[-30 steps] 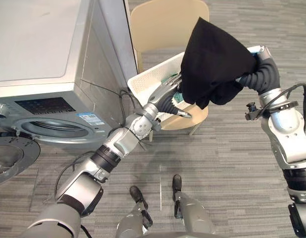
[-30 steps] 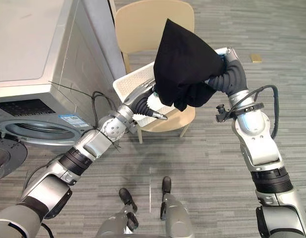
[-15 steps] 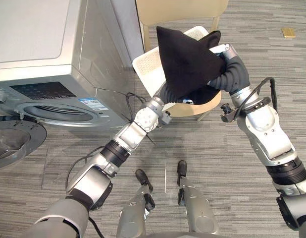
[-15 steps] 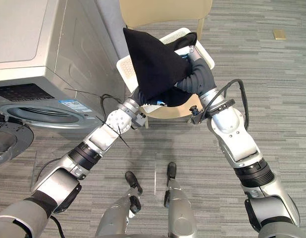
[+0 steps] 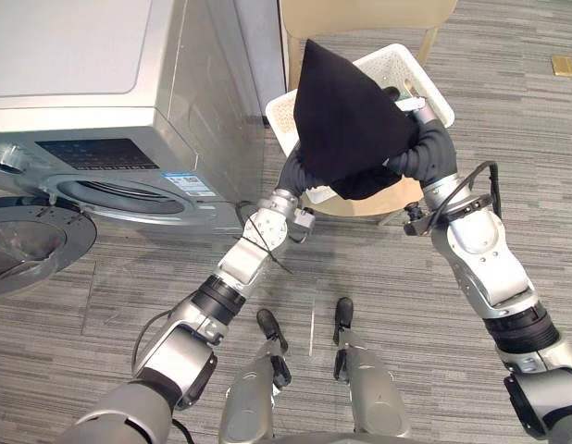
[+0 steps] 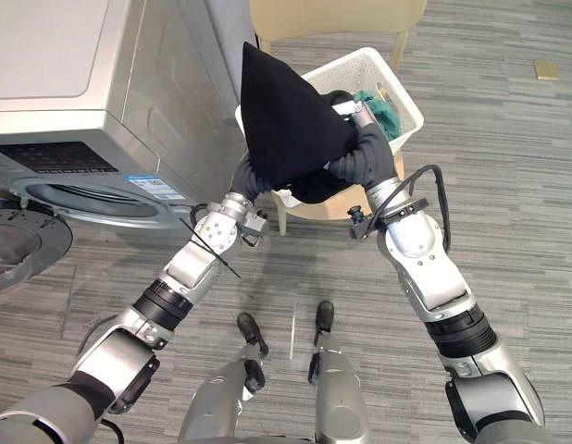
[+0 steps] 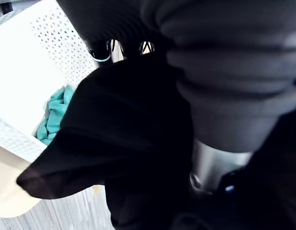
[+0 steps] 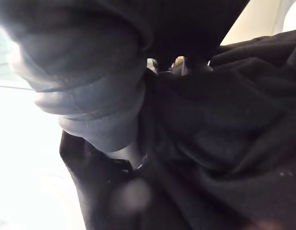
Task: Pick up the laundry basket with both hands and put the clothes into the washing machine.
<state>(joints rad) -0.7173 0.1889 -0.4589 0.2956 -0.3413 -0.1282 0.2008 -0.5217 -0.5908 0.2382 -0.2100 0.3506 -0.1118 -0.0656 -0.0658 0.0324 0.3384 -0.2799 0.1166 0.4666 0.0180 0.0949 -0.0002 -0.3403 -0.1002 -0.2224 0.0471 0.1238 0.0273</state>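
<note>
Head view: black garment [image 5: 341, 120] at 12 o'clock, peaked up and draped over both hands. Left hand [image 5: 292, 173] entered under its 7 o'clock edge, right hand [image 5: 427, 150] under its 4 o'clock edge. Both were buried in the cloth, so I could not tell the grip of either, and the right wrist view was mostly blocked by black fabric.

White perforated laundry basket [image 5: 397, 65] sat on the beige chair [image 5: 379, 203] at 1 o'clock, directly behind the garment, which covered its near-left part. 1 teal piece of clothing [image 6: 374, 104] lay inside the basket.

Washing machine [image 5: 82, 92] stood at 10 o'clock, just beside the basket. Its round door [image 5: 27, 254] hung open at 9 o'clock, with the drum opening [image 5: 119, 199] exposed.
</note>
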